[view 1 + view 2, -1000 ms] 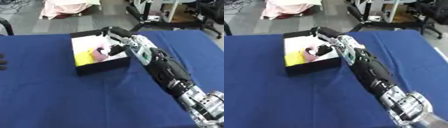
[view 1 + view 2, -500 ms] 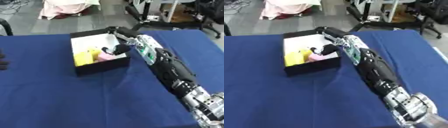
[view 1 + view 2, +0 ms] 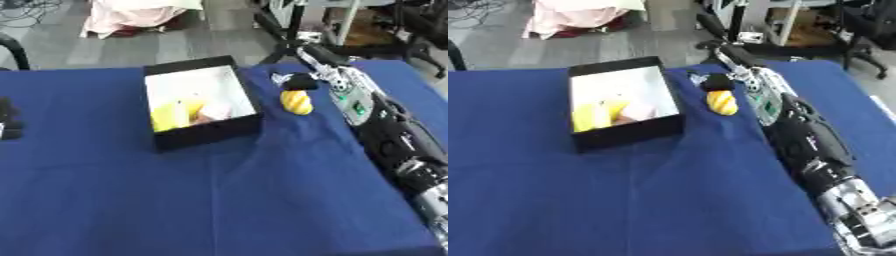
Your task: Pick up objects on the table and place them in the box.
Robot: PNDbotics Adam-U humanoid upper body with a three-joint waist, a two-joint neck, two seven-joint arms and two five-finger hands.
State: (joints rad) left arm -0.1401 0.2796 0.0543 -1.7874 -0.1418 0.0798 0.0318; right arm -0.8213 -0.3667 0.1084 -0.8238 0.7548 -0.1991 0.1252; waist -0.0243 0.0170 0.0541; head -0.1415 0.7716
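Observation:
A black box (image 3: 208, 134) with a white inside stands on the blue table, left of centre. A yellow thing (image 3: 171, 114) and a pink thing (image 3: 215, 111) lie in its near half. To the right of the box, a yellow oblong object (image 3: 297, 102) lies on the cloth. My right hand (image 3: 298, 81) is well above that object and does not touch it, with the arm running in from the lower right. My left hand (image 3: 8, 122) shows at the left edge, idle, fingers relaxed.
The blue cloth (image 3: 219, 200) covers the whole table. Beyond the far edge are a pink bundle (image 3: 140, 12) on the floor, stand legs and a chair (image 3: 420, 25). The right arm (image 3: 807, 135) lies across the table's right side.
My right hand has left the inside of the box and swung right to the yellow object on the cloth. The pink thing stays in the box. The camera view has hardly shifted.

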